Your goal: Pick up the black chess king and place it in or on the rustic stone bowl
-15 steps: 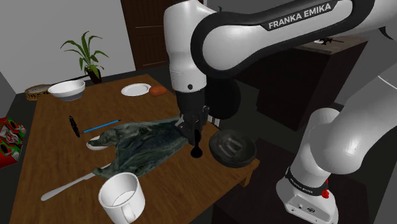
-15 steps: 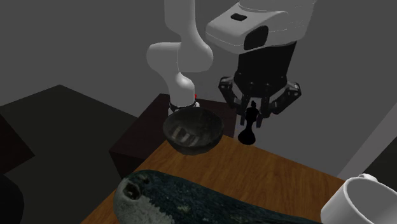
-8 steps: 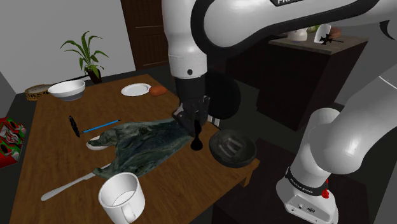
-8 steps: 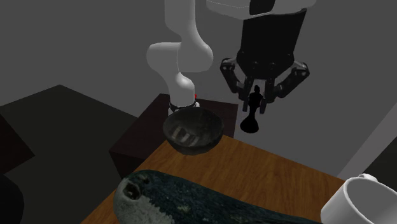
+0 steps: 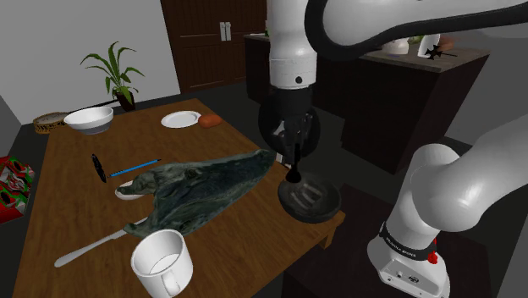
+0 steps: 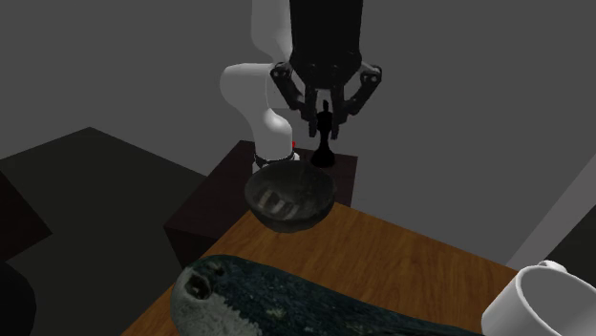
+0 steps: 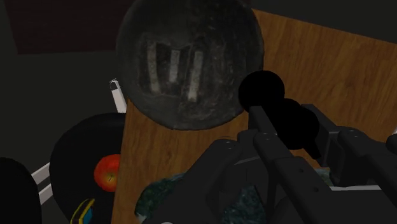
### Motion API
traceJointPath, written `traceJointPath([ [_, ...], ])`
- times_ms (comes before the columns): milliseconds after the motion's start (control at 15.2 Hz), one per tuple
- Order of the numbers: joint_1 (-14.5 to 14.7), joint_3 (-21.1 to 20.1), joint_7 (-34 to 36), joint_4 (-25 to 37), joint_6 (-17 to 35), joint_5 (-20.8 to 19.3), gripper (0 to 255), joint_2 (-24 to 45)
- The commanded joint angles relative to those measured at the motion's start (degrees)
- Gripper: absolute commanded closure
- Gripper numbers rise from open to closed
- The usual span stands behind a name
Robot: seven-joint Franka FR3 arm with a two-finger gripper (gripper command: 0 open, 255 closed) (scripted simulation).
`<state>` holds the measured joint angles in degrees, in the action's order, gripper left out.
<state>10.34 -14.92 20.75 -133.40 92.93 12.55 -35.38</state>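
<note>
1. While the gripper [image 5: 295,159] kept its fingers clamped on the king [image 5: 294,174], the shoulder view showed the piece carried from the table [image 5: 76,212] beside the cloth [image 5: 203,186] to just above the bowl [image 5: 311,197], at its cloth-side rim.
2. Second exterior view: king [image 6: 326,143] had risen and shifted left. It hung above the bowl [image 6: 289,198], clear of it.
3. Wrist view: king [image 7: 261,91] overlapped the bowl [image 7: 188,63] at its rim, not its middle. Judgement: carry nearly done. A small move inward was wanted, then lower and release.
</note>
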Motion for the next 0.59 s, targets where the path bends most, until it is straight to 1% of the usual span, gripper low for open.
traceJointPath([
  [0,-0.44,2.42,-2.54,-2.34,-1.57,-1.0,255,-3.49],
  [198,-1.1,5.68,-5.67,-5.07,-4.01,-2.85,255,-8.21],
  [528,-0.95,5.29,-5.95,-9.16,-0.35,-2.48,255,-8.64],
])
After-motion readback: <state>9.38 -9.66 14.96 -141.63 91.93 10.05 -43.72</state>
